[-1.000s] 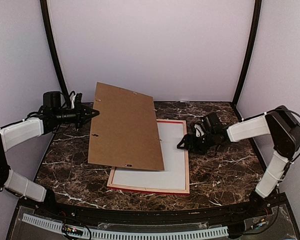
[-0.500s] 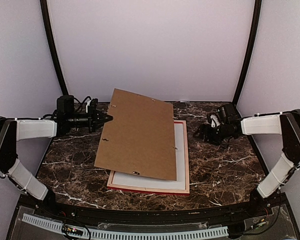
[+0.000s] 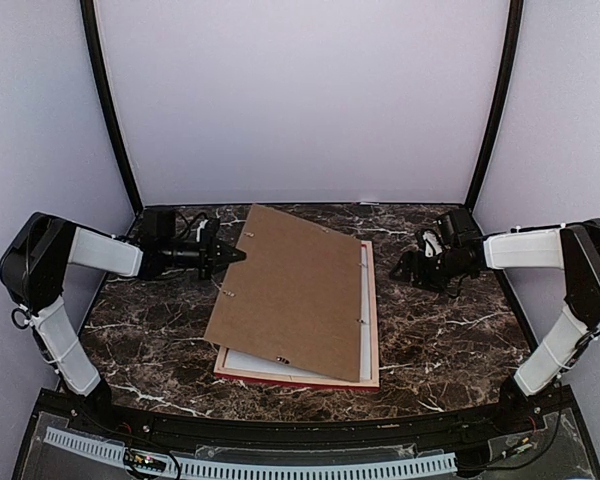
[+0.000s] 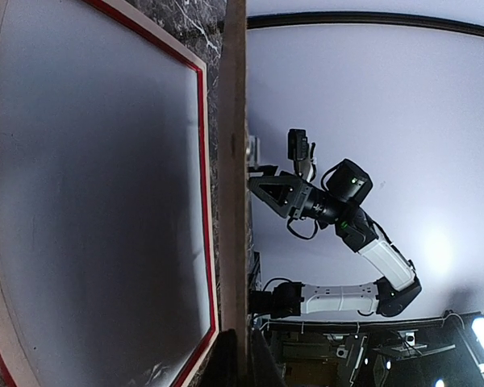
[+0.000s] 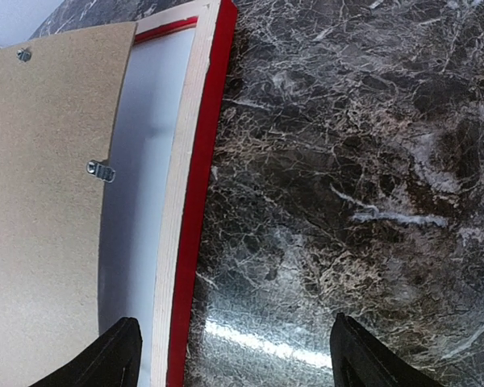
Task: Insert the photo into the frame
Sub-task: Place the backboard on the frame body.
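Observation:
The red frame (image 3: 372,310) lies face down on the marble table, pale wood edges up. A plain white sheet (image 3: 248,362) fills it, seemingly the photo's white back; no printed side shows. My left gripper (image 3: 236,256) is shut on the far left corner of the brown backing board (image 3: 295,290) and holds it tilted over the frame. In the left wrist view the board (image 4: 234,161) is edge-on between my fingers (image 4: 244,359), beside the frame's rail (image 4: 202,161). My right gripper (image 3: 405,268) is open and empty, just right of the frame (image 5: 200,185).
The backing board (image 5: 48,201) carries small metal turn clips (image 5: 101,169) along its edges. Dark marble table (image 3: 450,340) lies bare to the right of the frame and on the left (image 3: 150,320). Black uprights (image 3: 105,100) and pale walls close in the back.
My left gripper has carried the backing board to the right and lowered it over the frame, covering most of the white sheet. My right gripper drew back to the right, away from the frame.

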Controlling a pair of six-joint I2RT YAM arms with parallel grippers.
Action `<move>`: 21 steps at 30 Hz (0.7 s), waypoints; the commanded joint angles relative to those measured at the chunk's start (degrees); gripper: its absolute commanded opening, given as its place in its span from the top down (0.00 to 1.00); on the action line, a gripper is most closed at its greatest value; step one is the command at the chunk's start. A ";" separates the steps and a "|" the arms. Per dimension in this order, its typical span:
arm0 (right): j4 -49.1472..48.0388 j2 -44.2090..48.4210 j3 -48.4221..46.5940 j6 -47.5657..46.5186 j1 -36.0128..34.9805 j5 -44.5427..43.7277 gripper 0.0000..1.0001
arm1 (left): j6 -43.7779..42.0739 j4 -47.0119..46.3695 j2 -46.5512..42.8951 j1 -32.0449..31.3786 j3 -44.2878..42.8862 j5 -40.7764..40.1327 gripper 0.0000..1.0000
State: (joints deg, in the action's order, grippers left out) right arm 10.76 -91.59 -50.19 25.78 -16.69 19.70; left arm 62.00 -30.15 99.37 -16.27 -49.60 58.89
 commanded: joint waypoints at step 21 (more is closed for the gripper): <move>-0.29 -2.40 -1.05 -1.26 0.48 0.77 0.20 | 6.46 -14.59 7.40 -2.71 -1.89 -1.23 1.00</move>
State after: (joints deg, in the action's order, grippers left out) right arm 10.79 -93.17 -50.24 25.30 -16.69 19.90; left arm 67.22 -39.68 107.42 -18.61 -50.39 56.49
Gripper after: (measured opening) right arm 0.806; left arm 0.050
